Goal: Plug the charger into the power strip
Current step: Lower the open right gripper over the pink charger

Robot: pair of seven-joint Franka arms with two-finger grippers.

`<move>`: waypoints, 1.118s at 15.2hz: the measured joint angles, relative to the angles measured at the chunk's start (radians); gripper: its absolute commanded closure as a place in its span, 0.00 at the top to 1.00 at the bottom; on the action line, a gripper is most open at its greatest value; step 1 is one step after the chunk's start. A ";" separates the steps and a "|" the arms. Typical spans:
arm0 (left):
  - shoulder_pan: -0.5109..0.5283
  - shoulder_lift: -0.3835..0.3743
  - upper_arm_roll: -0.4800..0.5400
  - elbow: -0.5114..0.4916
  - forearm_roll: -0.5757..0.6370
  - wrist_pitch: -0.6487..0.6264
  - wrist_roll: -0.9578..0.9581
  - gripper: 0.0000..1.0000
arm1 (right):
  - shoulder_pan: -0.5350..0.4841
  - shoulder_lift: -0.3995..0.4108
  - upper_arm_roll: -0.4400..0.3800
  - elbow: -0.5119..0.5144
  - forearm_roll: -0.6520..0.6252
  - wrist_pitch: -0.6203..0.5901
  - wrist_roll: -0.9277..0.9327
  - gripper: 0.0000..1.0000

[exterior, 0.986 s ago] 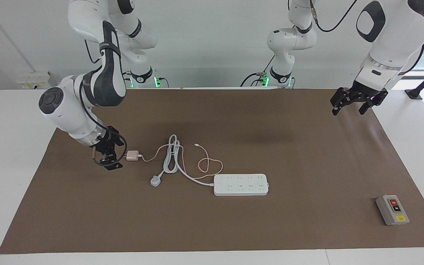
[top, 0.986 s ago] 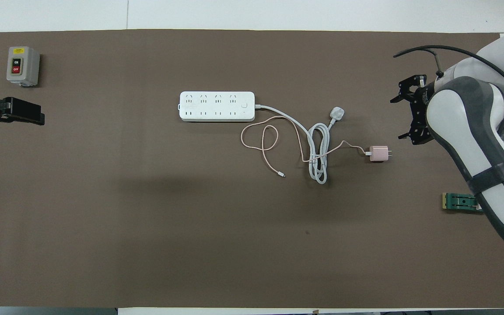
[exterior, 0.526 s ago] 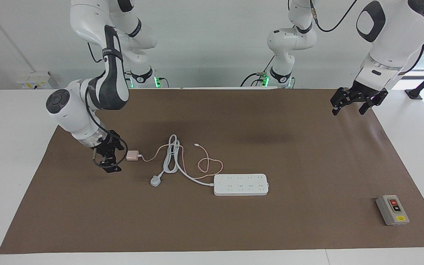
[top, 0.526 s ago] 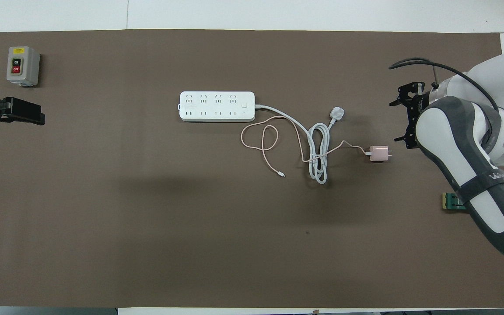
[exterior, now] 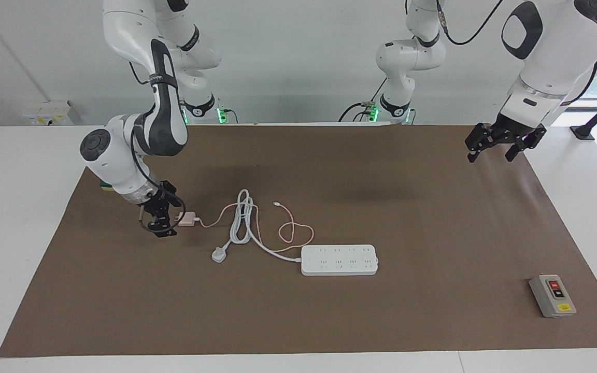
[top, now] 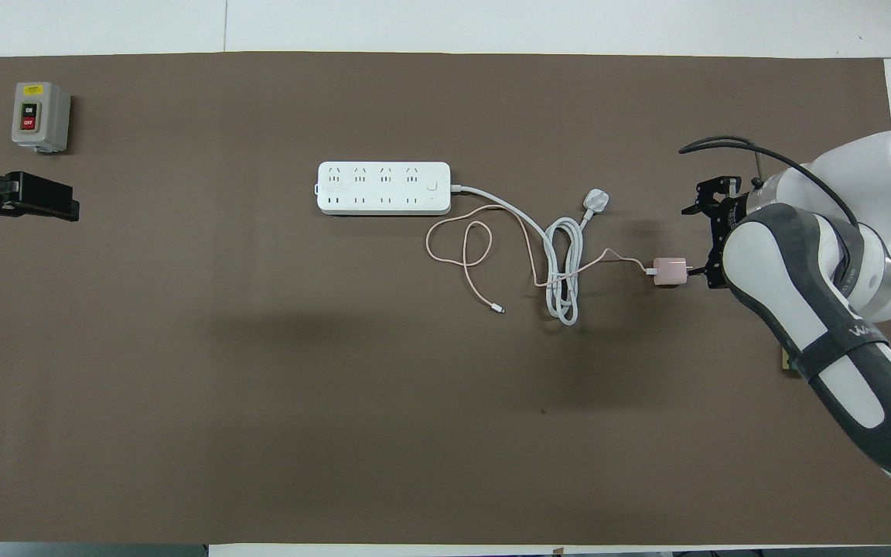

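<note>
The charger lies flat on the brown mat, toward the right arm's end and about midway between the mat's long edges, its thin pink cable looping toward the power strip. The strip sits near the mat's middle, farther from the robots than the charger, its thick white cord coiled between the two and ending in a grey-white plug. The right gripper is low, just beside the charger's pronged end, fingers spread and holding nothing. The left gripper waits, spread, over the mat's left end. A grey switch box sits by the mat's corner farthest from the robots at that end.
</note>
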 measured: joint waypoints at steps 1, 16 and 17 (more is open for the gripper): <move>0.000 0.000 0.000 0.000 0.000 0.000 0.000 1.00 | 0.000 -0.005 0.000 -0.013 0.026 0.000 -0.011 1.00; 0.000 0.000 0.000 0.000 0.000 0.000 0.000 1.00 | -0.078 -0.019 0.000 -0.106 0.309 0.010 -0.322 1.00; 0.000 0.000 0.000 0.000 0.000 0.000 0.000 1.00 | -0.084 -0.019 0.000 -0.107 0.322 0.005 -0.338 1.00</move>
